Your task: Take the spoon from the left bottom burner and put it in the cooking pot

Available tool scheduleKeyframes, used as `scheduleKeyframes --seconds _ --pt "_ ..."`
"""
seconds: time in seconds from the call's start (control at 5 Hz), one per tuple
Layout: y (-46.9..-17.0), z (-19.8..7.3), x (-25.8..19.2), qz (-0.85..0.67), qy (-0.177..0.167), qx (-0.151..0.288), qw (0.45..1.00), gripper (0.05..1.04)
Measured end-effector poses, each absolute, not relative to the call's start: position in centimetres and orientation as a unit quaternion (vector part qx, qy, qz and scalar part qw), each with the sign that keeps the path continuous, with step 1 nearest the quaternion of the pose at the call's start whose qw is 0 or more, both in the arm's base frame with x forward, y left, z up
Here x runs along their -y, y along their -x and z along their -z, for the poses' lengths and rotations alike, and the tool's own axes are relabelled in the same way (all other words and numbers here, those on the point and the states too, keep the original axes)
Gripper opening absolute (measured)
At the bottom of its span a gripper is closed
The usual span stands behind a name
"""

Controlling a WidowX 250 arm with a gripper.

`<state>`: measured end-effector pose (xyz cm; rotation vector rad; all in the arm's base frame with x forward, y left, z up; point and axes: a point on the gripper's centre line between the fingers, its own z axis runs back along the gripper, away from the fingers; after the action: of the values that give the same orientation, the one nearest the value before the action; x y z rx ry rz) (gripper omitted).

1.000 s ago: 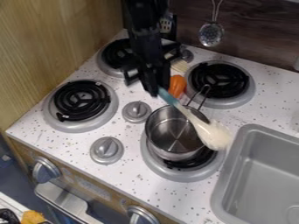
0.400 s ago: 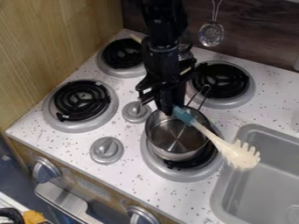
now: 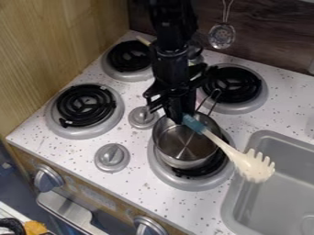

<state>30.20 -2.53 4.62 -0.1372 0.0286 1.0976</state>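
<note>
Wood panel (image 3: pixel 61 41) runs up the far L side, w/ a yellow item (image 3: pixel 35 228) down in the btm corner, too little of it in sight to name. Next, on the stove's front face, a grey dial (image 3: pixel 47 178) and a light-coloured bar (image 3: pixel 67 213) just below it. On the speckled surface (image 3: pixel 36 133), the L btm burner (image 3: pixel 84 105) has its black coil in a silver ring. Moving R: a round silver knob (image 3: pixel 111 157) near the front edge, the back L burner (image 3: pixel 126 73) up top, then a 2nd knob (image 3: pixel 142 117) just L of the arm.

Black gripper (image 3: pixel 179 120) hangs from the top, tips over the back rim of the cooking pot (image 3: pixel 184 142), clamped on the blue end of the spoon (image 3: pixel 253 166). Pot sits upright on the btm R burner (image 3: pixel 178 181), its wire handle (image 3: pixel 213 102) sticking up behind. Spoon's held aslant: blue part above the pot, pale shaft out past the R rim, toothed head over the sink's L edge. Back R burner (image 3: pixel 260 94) is behind, w/ a perforated ladle (image 3: pixel 222 36) hanging by the dark wall. Far R, btm corner: grey sink (image 3: pixel 270 197).
</note>
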Motion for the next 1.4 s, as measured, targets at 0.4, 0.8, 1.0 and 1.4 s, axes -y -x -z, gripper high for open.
scheduleKeyframes --seconds 0.4,0.8,1.0,1.4 --pt "-30.3 -3.9 2.4 -0.517 0.071 0.005 0.853 0.227" --pt "-30.4 -2.9 2.3 -0.502 0.072 0.01 0.862 0.227" --pt "-30.4 -2.4 2.5 -0.499 0.077 0.011 0.863 0.227" --pt "-30.0 -1.4 1.7 -0.492 0.066 0.029 0.867 0.227"
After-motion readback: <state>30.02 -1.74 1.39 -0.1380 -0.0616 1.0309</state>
